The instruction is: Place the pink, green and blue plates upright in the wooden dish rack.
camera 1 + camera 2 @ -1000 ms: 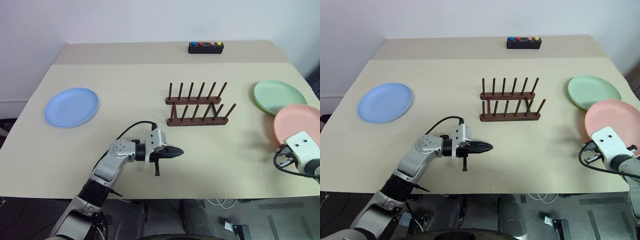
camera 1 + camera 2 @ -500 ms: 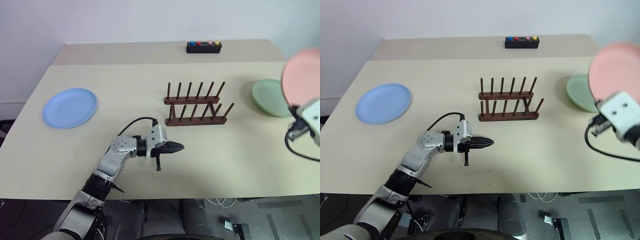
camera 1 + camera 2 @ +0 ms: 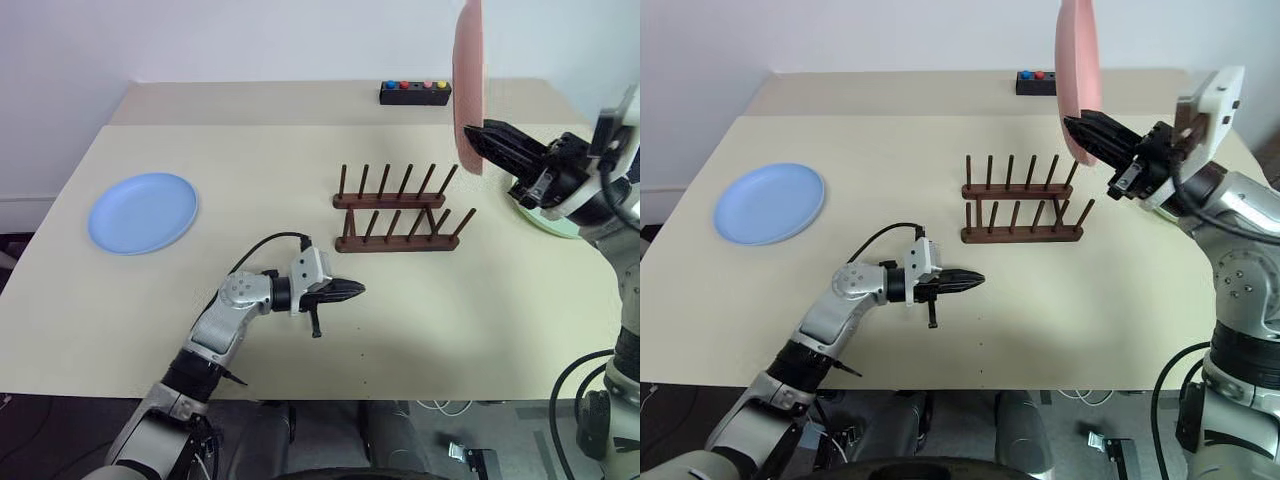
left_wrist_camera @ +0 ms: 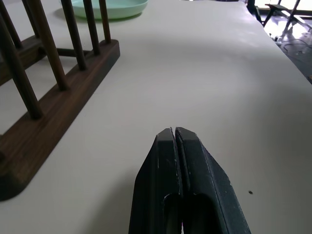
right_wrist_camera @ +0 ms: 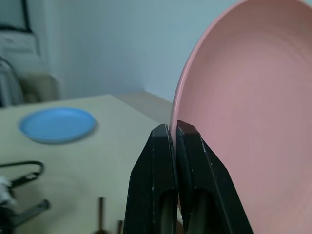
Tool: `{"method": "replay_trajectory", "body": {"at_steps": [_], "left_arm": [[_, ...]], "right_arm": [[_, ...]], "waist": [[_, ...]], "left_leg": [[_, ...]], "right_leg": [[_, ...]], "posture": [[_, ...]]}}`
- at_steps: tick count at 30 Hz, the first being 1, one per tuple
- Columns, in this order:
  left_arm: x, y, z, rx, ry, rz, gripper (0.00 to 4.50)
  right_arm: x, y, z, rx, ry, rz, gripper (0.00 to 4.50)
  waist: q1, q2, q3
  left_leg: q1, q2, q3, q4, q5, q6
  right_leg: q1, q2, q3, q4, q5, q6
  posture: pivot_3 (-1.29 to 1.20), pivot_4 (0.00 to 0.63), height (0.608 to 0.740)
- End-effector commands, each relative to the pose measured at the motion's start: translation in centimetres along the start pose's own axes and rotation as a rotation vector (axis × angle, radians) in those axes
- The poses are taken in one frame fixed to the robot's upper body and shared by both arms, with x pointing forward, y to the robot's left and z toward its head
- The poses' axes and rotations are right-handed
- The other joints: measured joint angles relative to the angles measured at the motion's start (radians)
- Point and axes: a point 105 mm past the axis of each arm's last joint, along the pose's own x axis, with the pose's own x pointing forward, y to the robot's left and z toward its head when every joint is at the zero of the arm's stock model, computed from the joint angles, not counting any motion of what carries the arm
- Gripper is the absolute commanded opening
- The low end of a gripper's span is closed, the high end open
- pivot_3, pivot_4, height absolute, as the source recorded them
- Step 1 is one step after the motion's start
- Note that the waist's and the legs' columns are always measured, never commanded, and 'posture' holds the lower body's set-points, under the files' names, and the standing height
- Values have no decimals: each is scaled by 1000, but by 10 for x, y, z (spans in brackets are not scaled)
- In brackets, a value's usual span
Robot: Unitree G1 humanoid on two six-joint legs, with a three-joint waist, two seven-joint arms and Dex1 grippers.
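My right gripper (image 3: 1085, 125) pinches the lower rim of the pink plate (image 3: 1077, 70), holding it on edge in the air above the right end of the wooden dish rack (image 3: 1021, 203), while my left gripper (image 3: 975, 279), pressed together and holding nothing, hovers low over the table (image 3: 1120, 300) in front of the rack. This is the first plate going in, I judge: the green plate (image 4: 109, 7) lies flat beyond the rack's right end and the blue plate (image 3: 769, 203) flat at far left, both untouched. Next I need to line the rim up with a gap between two pegs and lower it straight, or it knocks a peg.
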Motion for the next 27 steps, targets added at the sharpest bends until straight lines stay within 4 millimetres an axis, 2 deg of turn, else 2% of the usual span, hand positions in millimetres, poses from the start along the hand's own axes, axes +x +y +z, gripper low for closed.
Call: {"method": "replay_trajectory", "body": {"at_steps": [1,7,12,27], "left_arm": [[-5,1,10,34,-27,24,0],[-6,0,11,36,-24,29,0],[-7,1,11,38,-19,33,0],[-8,1,10,40,-4,27,0]], "right_arm": [[-6,4,21,57,-87,76,74],[-12,0,13,166,-61,142,74],[-14,-11,1,208,-55,103,74],[-24,-24,-24,312,-15,50,74]], "waist": [[0,0,0],[-1,0,0],[-2,1,0],[-2,1,0]], "left_leg": [[0,0,0,0,0,0],[0,0,0,1,0,0],[0,0,1,1,0,0],[0,0,1,0,0,0]], "right_leg": [[0,0,0,0,0,0],[0,0,0,0,0,0],[0,0,0,0,0,0],[0,0,0,1,0,0]], "posture": [[0,150,740],[0,150,740],[0,150,740],[0,150,740]]}}
